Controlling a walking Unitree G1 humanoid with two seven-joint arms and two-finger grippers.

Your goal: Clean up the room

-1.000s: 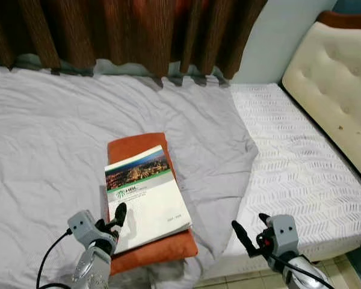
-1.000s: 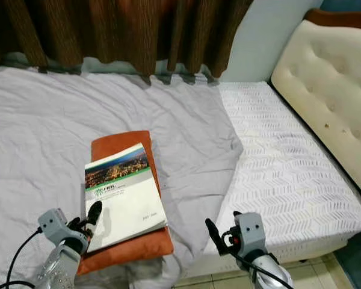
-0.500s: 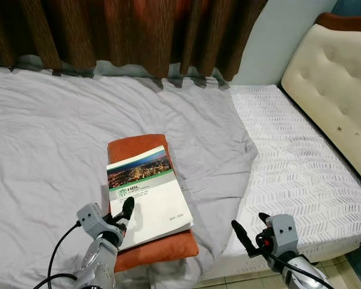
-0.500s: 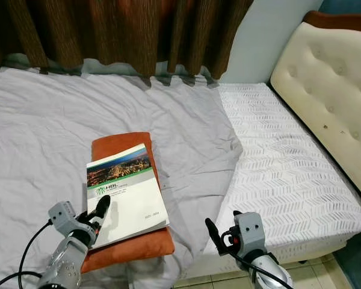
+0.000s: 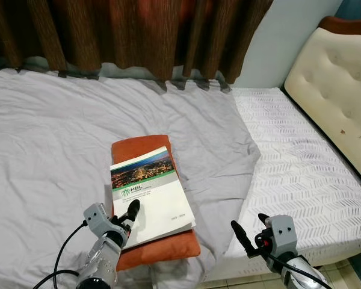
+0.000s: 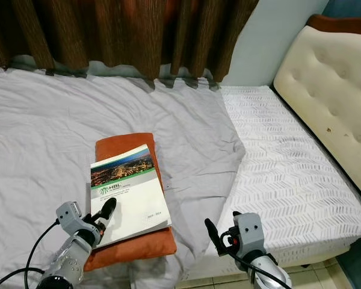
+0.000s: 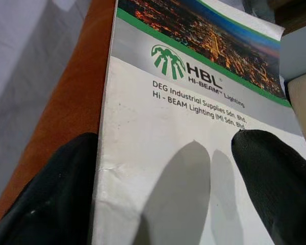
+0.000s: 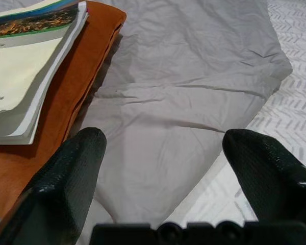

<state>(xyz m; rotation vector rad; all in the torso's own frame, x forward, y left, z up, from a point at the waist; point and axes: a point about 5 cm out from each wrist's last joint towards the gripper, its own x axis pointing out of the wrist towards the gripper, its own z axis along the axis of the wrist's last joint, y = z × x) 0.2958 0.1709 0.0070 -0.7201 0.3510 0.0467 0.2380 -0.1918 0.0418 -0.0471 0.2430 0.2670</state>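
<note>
A thick catalogue (image 5: pixel 151 188) with a city photo and a green stripe lies on a flat orange cushion (image 5: pixel 131 148) on the bed. My left gripper (image 5: pixel 125 215) is open at the catalogue's near left corner. In the left wrist view one finger (image 7: pixel 51 204) rests over the orange cushion (image 7: pixel 71 97) and the other finger (image 7: pixel 280 173) over the white cover (image 7: pixel 194 132), so the catalogue's edge lies between them. My right gripper (image 5: pixel 248 221) is open and holds nothing, low by the bed's near edge, to the right of the cushion, where the grey sheet (image 8: pixel 183 92) meets the white mattress.
A crumpled grey sheet (image 5: pixel 54 132) covers the bed's left and middle. On the right is bare white patterned mattress (image 5: pixel 301 174), with a cream tufted headboard (image 5: pixel 337 84) beyond it. Brown curtains (image 5: pixel 126 33) hang behind. Tiled floor (image 5: pixel 343 274) shows below the bed's edge.
My left gripper has moved forward and a little right, further onto the catalogue's near left corner. The right gripper has stayed put. The camera has shifted slightly.
</note>
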